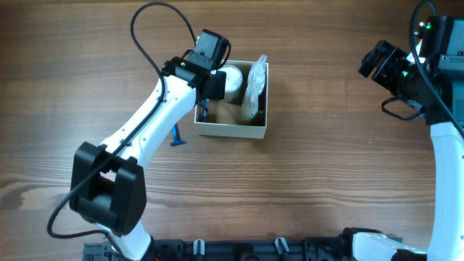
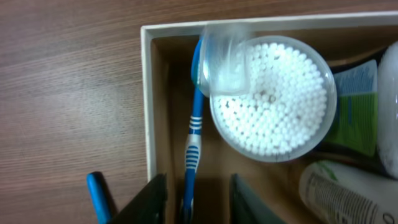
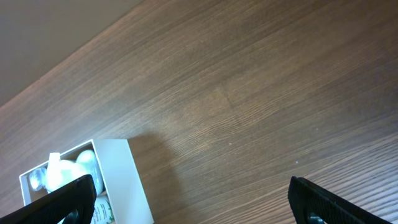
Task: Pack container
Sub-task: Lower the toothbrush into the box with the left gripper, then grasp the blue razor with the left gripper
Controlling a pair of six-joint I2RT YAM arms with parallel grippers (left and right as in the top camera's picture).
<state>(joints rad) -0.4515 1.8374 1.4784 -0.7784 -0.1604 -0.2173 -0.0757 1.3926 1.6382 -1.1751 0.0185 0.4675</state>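
Wooden table (image 1: 326, 181), 2 arms in view. Your left arm (image 1: 145, 138) reaches across to the container (image 1: 230, 130), which sits open side up a little left of table centre; your right arm (image 1: 442, 138) stands well apart at the right edge. Left gripper (image 2: 198, 186) hangs over the container's left inner wall (image 2: 147, 93), released, with 1 jaw on each side of the toothbrush (image 2: 194, 130) handle and a gap to both. Right gripper (image 3: 191, 186) hangs over bare table, jaws spread wide, grasping nothing. In the container, a round tub of cotton swabs (image 2: 270, 96) lies just beside the toothbrush. There is also a clear plastic pouch (image 1: 254, 85), a white tube (image 2: 342, 196) and a green and blue sachet (image 2: 357, 109). 1 blue stick-like item (image 1: 176, 136) lies on the table just outside the left wall; you cannot tell what it is.
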